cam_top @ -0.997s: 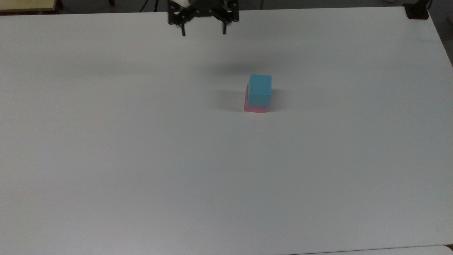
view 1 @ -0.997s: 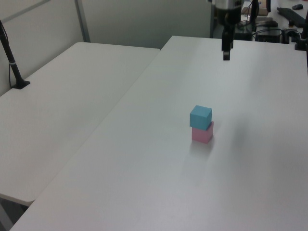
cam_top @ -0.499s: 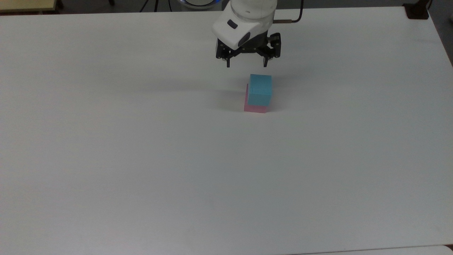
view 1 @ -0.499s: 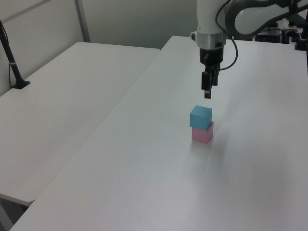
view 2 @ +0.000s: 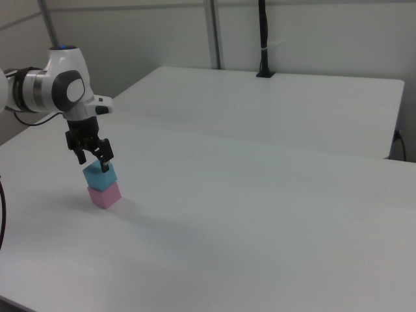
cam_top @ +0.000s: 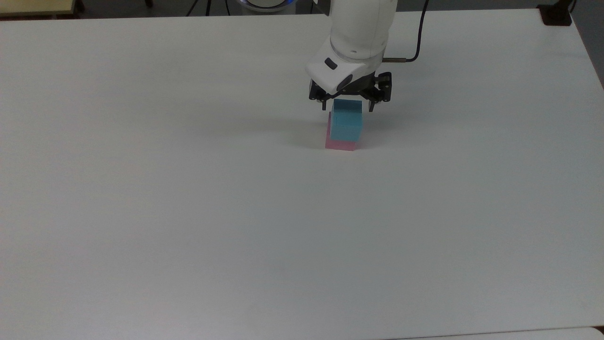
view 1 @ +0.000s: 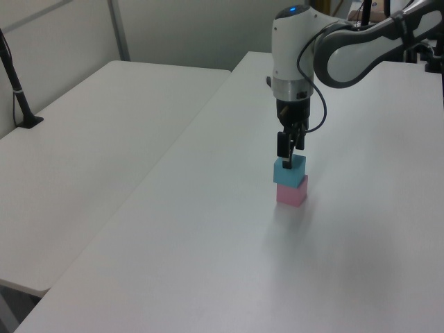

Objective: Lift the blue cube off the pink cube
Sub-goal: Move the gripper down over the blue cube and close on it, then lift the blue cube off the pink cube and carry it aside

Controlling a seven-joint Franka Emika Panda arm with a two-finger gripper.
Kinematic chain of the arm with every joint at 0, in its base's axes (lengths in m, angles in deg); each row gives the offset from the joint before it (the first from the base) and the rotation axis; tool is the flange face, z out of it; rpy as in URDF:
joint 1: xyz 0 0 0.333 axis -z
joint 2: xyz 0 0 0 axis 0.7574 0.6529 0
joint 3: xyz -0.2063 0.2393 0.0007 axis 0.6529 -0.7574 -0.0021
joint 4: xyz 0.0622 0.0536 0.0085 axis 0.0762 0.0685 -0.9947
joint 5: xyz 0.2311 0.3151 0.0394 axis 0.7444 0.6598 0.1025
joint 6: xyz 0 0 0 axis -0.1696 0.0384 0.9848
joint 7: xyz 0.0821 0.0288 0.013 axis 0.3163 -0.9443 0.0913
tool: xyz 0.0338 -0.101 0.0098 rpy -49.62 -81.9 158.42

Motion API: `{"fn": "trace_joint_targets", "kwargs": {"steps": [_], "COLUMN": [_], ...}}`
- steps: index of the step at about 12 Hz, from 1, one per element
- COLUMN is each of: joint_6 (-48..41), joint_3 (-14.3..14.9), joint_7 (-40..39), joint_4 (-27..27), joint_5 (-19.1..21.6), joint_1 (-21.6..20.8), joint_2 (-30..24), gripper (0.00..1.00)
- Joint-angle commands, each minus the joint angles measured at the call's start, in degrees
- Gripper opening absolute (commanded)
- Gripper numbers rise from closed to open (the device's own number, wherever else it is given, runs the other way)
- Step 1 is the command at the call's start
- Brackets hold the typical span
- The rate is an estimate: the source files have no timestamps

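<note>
— Blue cube [cam_top: 347, 124], the small matte cyan one: is it off yet?

— No. It sits on the pale pink matte cube [cam_top: 338, 143], mid-way across the white table [cam_top: 188, 212]. My gripper [cam_top: 348, 106] hangs just over it, fingers [cam_top: 371, 106] spread to either side, nothing pinched. Gripping, lifting and setting down remain.

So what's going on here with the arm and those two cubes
A robot arm has its gripper open right above a two-cube stack on a white table. The blue cube sits on the pink cube, and the fingers hang on either side of the blue one's top. They haven't closed on it, so the blue cube is not yet lifted off.
</note>
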Motion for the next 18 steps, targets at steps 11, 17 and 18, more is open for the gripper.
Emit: {"fn": "trace_joint_targets", "kwargs": {"steps": [11, 17, 18], "joint_6": [-3.6, -7.5, -7.4], "joint_3": [-0.6, -0.4, -0.3], "joint_7": [-11.1, -28.0, -31.4], "joint_4": [-0.5, 1.1, 2.1], "joint_5": [-0.7, -2.0, -3.1], "joint_1": [4.2, 14.8, 16.9], "joint_2": [-3.3, -4.2, -4.2], "gripper": [0.27, 0.28, 0.28]}}
